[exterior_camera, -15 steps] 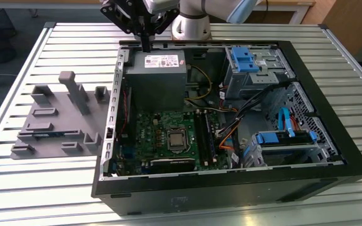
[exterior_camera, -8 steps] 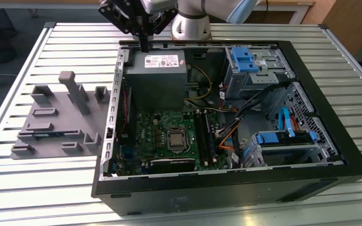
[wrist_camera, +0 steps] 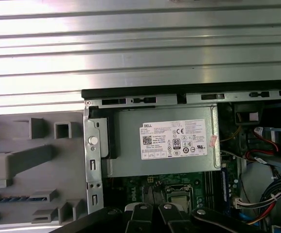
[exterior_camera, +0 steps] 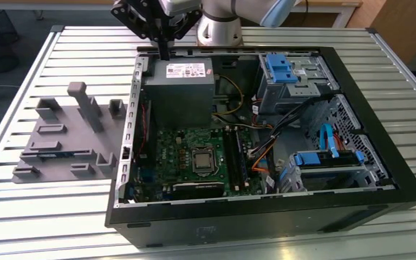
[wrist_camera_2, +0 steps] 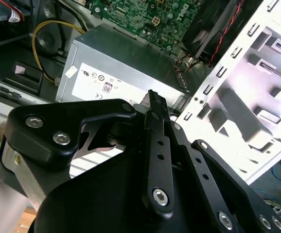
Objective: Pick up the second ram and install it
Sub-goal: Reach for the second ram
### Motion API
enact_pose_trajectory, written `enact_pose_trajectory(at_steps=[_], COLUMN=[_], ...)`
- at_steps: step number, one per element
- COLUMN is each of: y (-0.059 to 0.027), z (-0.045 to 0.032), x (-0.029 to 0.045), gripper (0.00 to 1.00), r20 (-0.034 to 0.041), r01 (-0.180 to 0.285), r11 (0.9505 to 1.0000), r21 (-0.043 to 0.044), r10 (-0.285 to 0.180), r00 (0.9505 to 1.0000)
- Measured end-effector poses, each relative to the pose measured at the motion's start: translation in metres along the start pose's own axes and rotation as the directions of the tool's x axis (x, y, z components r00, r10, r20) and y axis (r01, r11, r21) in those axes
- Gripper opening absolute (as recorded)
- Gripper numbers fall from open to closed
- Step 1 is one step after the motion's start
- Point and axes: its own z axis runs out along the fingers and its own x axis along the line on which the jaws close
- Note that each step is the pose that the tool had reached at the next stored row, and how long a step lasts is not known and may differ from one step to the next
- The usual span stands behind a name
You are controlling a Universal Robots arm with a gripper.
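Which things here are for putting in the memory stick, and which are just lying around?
For the job: thin dark-blue memory stick in the grey plastic holder tray; black metal gripper; green motherboard.
Just lying about: silver box-shaped power supply; bright light-blue plastic drive brackets; yellow cable.

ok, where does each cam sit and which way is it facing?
Exterior view: off the arm, high, looking down into the open case on the table; shows the arm and gripper.
First wrist view: on the wrist, looking down on the power supply and gray fixture; gripper links at the frame edge.
Second wrist view: on the wrist, looking along the gripper toward the power supply; gripper close in the foreground.
Shared: all three show the power supply and gripper.
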Motion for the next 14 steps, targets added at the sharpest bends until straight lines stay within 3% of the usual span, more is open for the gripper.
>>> enact_pose_trajectory(at_steps=[14], y=[-0.0004], z=[-0.0001], x=[0.0052], gripper=[0.11], r20=[0.0], r01=[0.0], r11=[1.0], r21=[0.0], r10=[0.0], r00=[1.0])
